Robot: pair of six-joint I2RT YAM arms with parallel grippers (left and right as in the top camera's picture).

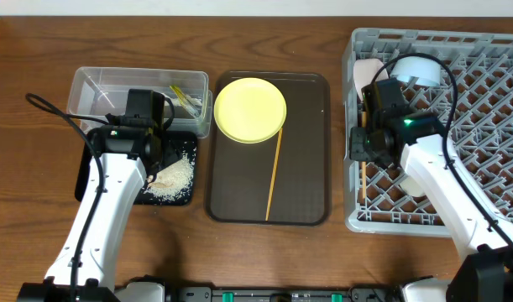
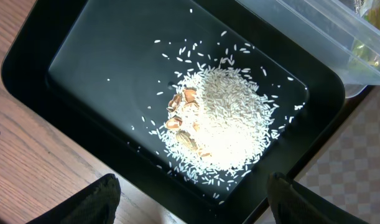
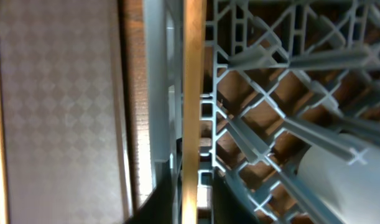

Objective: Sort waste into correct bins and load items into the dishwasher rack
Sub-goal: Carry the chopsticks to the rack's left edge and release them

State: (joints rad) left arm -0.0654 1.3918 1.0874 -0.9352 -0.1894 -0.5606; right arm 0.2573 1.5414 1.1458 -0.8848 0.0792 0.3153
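Note:
My right gripper [image 3: 193, 208] hangs over the left edge of the grey dishwasher rack [image 1: 491, 126]. One wooden chopstick [image 3: 191, 93] runs between its fingers, with a narrow gap beside it, so the jaws stand slightly open. A second chopstick [image 1: 274, 176] lies on the brown tray [image 1: 311, 168], below the yellow plate [image 1: 250, 110]. My left gripper [image 2: 193, 186] is open and empty above the near edge of the black tray [image 2: 84, 62], which holds a heap of rice [image 2: 227, 118]. The yellow-green wrapper [image 1: 187, 99] lies in the clear tub [image 1: 96, 92].
A light bowl [image 1: 416, 67] and a pinkish bowl [image 1: 367, 74] stand in the rack's far left corner. A pale rounded item [image 3: 339, 180] sits on the lattice just right of my right gripper. Upright pegs cover the rack floor.

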